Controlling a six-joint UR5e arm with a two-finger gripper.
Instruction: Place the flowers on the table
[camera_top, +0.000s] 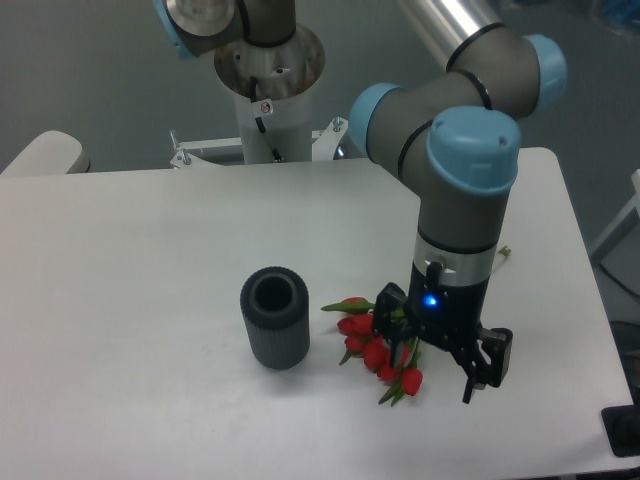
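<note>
We see a dark grey ribbed vase (275, 318) standing upright on the white table (130, 260), its mouth open and nothing visible inside it. Just right of it the arm reaches down at a tilt, its blue-capped wrist above and a small blue light glowing on the tool (440, 352). The tool's dark fingers are spread apart and grip nothing. The flowers (378, 350) lie flat on the table between vase and tool, red buds bunched toward the near side, green leaves poking out, stems running under the tool toward the far right.
</note>
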